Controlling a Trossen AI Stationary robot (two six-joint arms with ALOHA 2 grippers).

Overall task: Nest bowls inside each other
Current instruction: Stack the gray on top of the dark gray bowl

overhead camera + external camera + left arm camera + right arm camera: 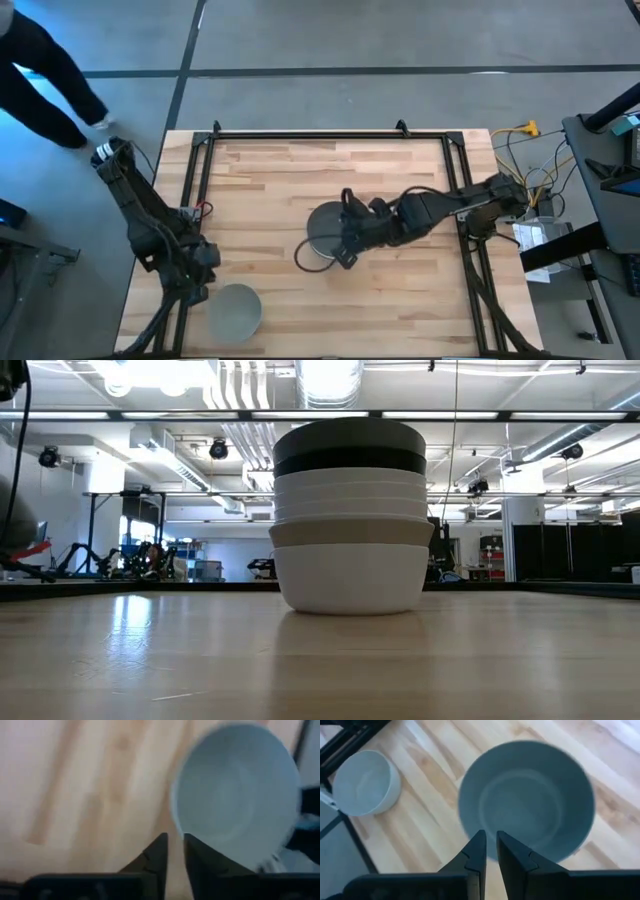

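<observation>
A stack of nested bowls (322, 235) stands mid-table on its bottom white bowl (350, 578). Above that come a beige-grey bowl, white ones, a black one and a matte grey bowl (350, 435) on top. My right gripper (343, 255) hovers shut over the near rim of that grey bowl (527, 800), fingertips (490, 845) together. A lone white bowl (235, 310) sits upright near the table's near-left corner, also in the right wrist view (362, 782). My left gripper (198, 288) hangs shut just left of it, above its rim (235, 795). Neither gripper shows in the low view.
Black frame rails (200, 180) run along the table's left, far and right edges. Cables and boxes (535, 215) lie beyond the right edge. A person's legs (45, 70) stand off the far-left corner. Bare wood (270, 180) lies between the stack and the lone bowl.
</observation>
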